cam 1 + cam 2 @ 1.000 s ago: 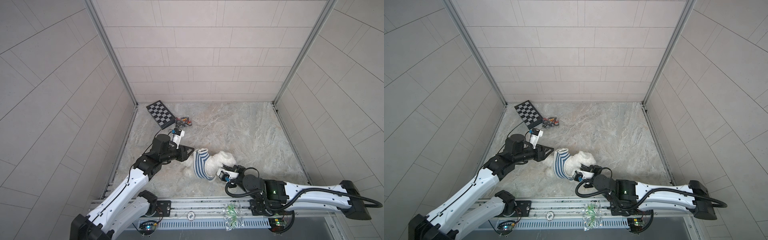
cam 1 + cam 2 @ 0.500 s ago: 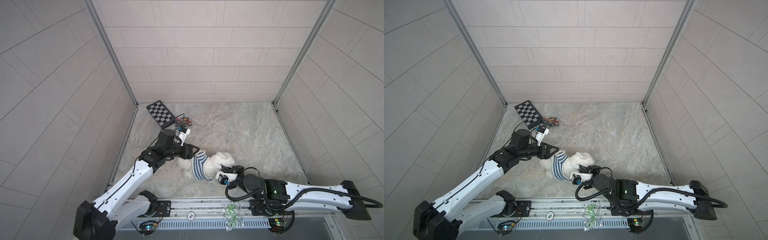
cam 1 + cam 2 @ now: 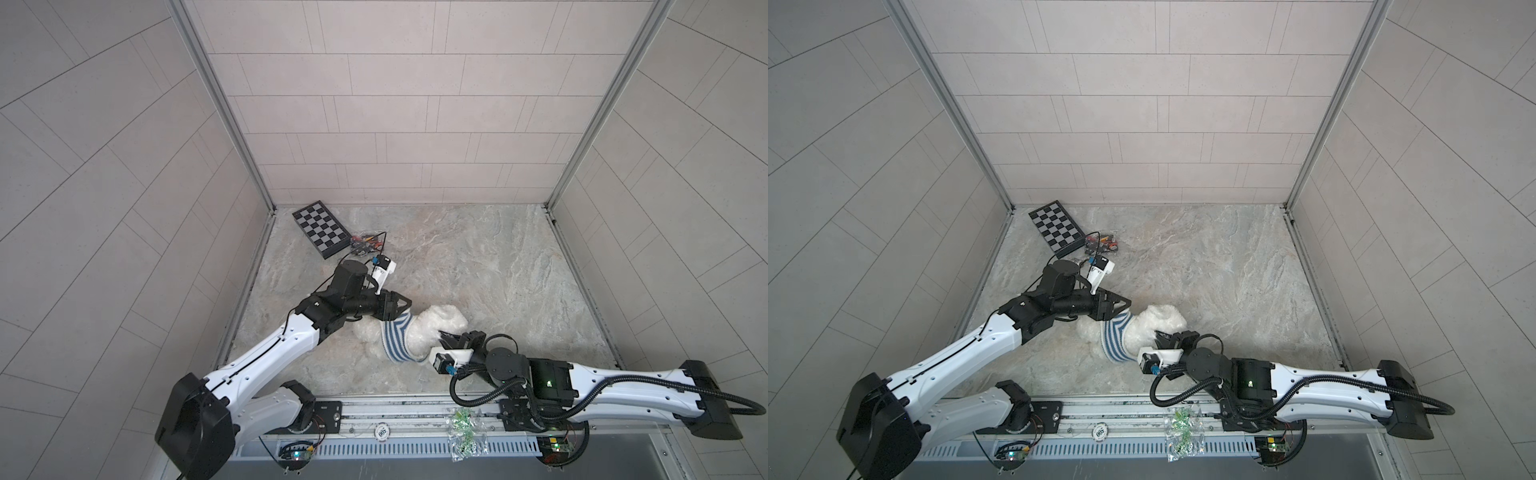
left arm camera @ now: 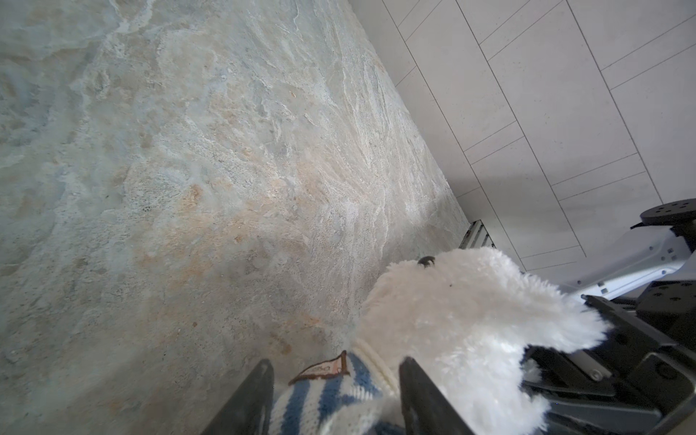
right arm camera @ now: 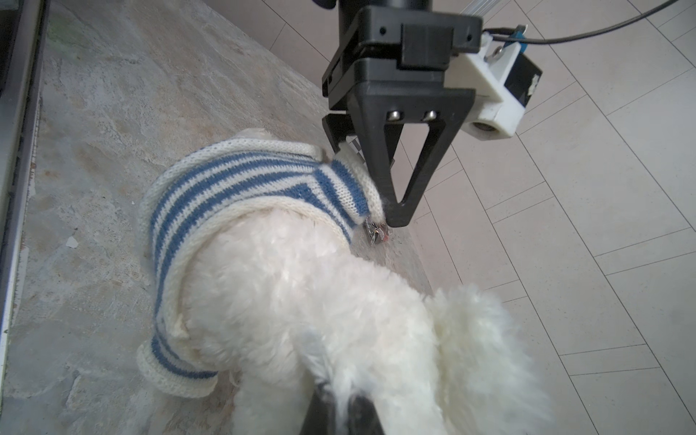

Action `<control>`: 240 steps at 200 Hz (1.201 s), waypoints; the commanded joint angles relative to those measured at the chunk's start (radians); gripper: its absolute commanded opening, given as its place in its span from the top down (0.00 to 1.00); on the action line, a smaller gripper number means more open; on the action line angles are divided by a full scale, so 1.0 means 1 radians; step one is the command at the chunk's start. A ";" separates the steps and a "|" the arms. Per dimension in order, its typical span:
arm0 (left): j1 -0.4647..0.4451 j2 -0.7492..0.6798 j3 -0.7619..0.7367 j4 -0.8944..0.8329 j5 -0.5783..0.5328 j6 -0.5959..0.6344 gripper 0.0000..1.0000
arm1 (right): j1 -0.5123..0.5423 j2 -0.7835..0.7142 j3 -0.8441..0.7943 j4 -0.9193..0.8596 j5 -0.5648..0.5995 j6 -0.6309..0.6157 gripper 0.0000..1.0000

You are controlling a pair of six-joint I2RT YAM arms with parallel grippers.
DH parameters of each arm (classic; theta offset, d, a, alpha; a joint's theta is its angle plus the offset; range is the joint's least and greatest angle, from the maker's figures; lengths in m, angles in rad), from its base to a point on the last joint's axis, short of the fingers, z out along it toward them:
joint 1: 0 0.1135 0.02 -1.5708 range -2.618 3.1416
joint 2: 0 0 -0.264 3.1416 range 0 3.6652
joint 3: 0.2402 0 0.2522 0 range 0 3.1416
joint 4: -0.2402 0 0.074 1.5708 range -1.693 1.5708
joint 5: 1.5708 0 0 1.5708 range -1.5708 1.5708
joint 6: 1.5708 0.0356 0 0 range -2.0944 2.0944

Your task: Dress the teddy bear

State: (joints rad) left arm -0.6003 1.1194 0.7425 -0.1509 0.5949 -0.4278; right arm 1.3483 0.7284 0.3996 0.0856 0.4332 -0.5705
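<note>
1 teddy bear [image 3: 451, 322] between left gripper [image 3: 402, 311] on its shirt [image 3: 395, 345] and right gripper [image 3: 441, 335]

Floor [image 3: 478, 257] open beyond teddy bear [image 3: 442, 322], chessboard [image 3: 320, 228] back-left

Both top views: we look steeply down from high above the front rail [image 3: 386, 409] toward the back wall [image 3: 395, 124], and they share the whole floor [image 3: 498, 270]. Left wrist camera [image 5: 504, 90]: close and low, facing across the teddy bear [image 4: 470, 320] to the right arm [image 4: 647, 260]. Right wrist view: closer still, facing back the opposite way. Both wrist views share the striped shirt [image 5: 244, 177].
</note>
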 commanded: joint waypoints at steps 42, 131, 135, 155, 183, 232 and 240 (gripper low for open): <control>-0.015 0.001 -0.023 0.053 -0.004 -0.031 0.75 | 0.006 -0.012 -0.043 0.114 0.021 -0.032 1.00; -0.029 -0.074 0.090 -0.078 0.034 0.091 0.35 | 0.003 -0.021 -0.093 0.182 -0.044 -0.093 1.00; -0.035 -0.067 0.097 -0.078 0.043 0.096 0.35 | 0.002 -0.019 -0.093 0.184 -0.050 -0.094 1.00; -0.080 -0.023 0.127 -0.066 0.077 0.103 0.34 | 0.002 -0.010 -0.091 0.184 -0.071 -0.105 1.00; -0.144 0.048 0.170 -0.069 0.095 0.119 0.30 | 0.002 -0.010 -0.085 0.174 -0.086 -0.120 1.00; -0.178 0.138 0.193 -0.052 0.072 0.105 0.28 | 0.002 -0.007 -0.091 0.169 -0.117 -0.138 1.00; -0.185 0.151 0.192 -0.035 0.079 0.096 0.27 | 0.001 -0.005 -0.093 0.172 -0.117 -0.140 1.00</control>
State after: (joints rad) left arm -0.7692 1.2469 0.9073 -0.2165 0.6678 -0.3317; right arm 1.3479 0.7242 0.3050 0.2276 0.3458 -0.6846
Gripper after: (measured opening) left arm 0.721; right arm 0.061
